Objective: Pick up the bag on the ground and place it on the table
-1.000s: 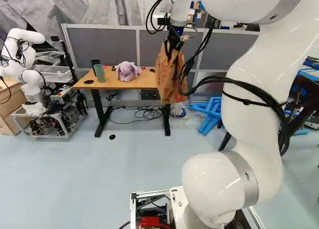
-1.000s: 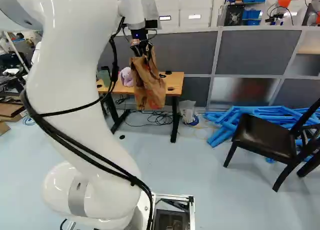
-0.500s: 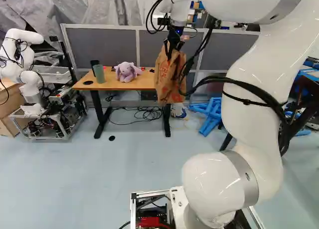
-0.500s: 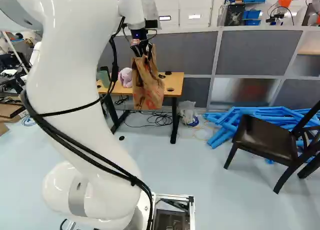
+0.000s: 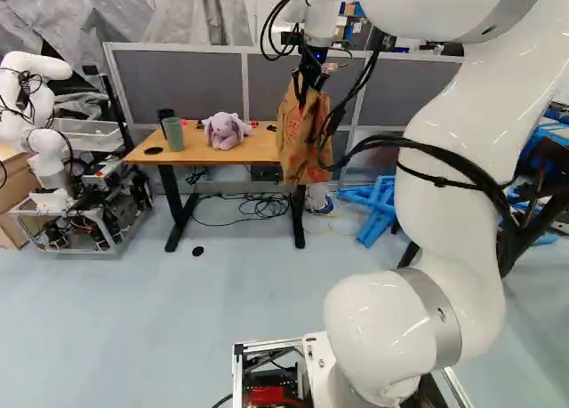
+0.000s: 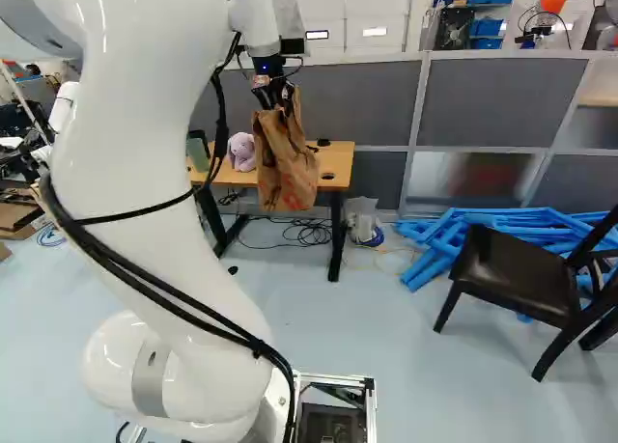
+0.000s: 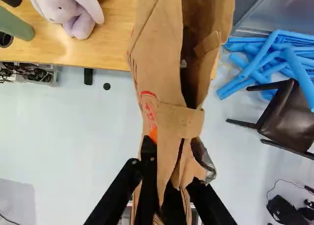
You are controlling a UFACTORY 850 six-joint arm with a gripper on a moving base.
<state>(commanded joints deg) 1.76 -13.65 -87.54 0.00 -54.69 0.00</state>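
Note:
In the left base view my gripper (image 5: 308,77) is up high, and the brown paper bag (image 5: 299,140) hangs from it in front of the right end of the wooden table (image 5: 256,147). The bag's bottom shows lower than the tabletop in that view. In the right base view the bag (image 6: 286,163) covers part of the table (image 6: 334,161). Seen from the wrist, the gripper (image 7: 169,178) is shut on the bag's folded paper (image 7: 162,83), which stretches ahead across the table's edge. The fold hides part of the fingers.
A purple plush toy (image 5: 226,131) and green cup (image 5: 173,133) stand on the table. Another robot (image 5: 53,150) is at the left. Right of the table are blue tubes (image 6: 449,242), a dark chair (image 6: 517,277) and a plastic bag (image 6: 361,221). Grey partitions stand behind.
The base has moved slightly, shifting the room in both base views. My arm holds its pose against its lowest joint, and the bag has travelled with it, swaying a little.

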